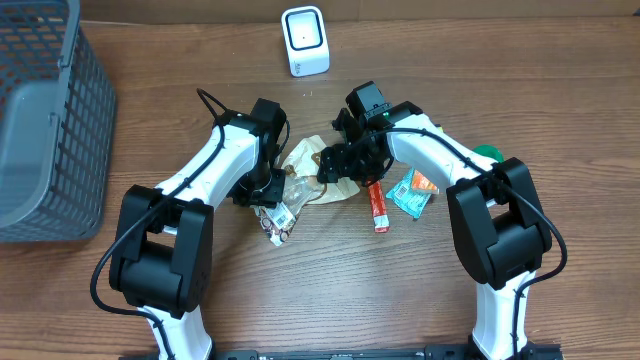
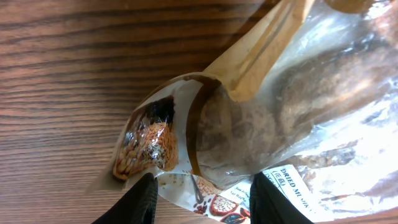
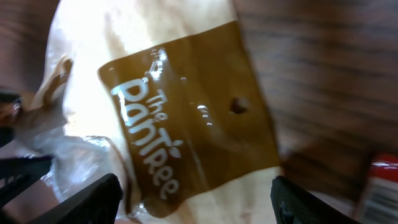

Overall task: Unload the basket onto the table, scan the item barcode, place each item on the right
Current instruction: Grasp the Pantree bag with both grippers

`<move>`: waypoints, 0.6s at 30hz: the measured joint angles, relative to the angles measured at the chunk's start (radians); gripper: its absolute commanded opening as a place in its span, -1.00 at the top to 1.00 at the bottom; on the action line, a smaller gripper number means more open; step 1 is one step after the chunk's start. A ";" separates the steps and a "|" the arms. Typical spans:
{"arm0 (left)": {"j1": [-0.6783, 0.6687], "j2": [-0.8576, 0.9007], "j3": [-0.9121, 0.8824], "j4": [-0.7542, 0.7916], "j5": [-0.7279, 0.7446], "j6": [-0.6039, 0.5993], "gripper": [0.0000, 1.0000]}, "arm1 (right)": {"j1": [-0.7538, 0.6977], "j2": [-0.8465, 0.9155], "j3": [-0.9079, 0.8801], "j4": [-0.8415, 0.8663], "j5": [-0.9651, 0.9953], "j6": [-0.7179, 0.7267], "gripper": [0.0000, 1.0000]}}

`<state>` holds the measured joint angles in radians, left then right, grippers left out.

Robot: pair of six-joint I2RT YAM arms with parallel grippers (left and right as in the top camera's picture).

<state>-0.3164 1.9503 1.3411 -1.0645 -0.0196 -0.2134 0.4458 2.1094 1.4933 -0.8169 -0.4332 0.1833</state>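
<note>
The crinkly clear pouch [image 1: 303, 158] lies mid-surface [image 1: 330, 300], between both arms. The left fingers [image 2: 140, 202] straddle its printed lower edge (clenched or not, I cannot tell). The right fingers [image 3: 93, 199] hang spread wide over the brown header [image 3: 186, 118], grasping nothing. The pouch is likely light, floppy and slippery, so pinch the stiffer header seam.

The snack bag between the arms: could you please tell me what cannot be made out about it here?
Barcode: readable in no view.
Overhead: the snack bag is small, partly covered by the left gripper and right gripper.
Left wrist: the printed label is cut off by the bottom edge; whether the jaws pinch the bag is unclear.
Right wrist: blur softens everything except the brand name.
</note>
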 measured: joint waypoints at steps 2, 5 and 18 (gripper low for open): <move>0.000 0.000 0.000 0.000 -0.004 -0.006 0.34 | 0.000 0.000 -0.001 0.014 -0.025 0.000 -0.57; 0.000 0.000 0.000 0.001 -0.008 -0.018 0.36 | 0.000 0.000 -0.001 0.024 -0.050 0.000 -0.57; 0.000 -0.007 -0.029 0.045 -0.015 -0.024 0.37 | 0.002 0.000 -0.009 0.041 -0.113 0.001 -0.57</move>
<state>-0.3164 1.9430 1.3125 -1.0199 -0.0345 -0.2375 0.4480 2.1094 1.4845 -0.7757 -0.5461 0.1841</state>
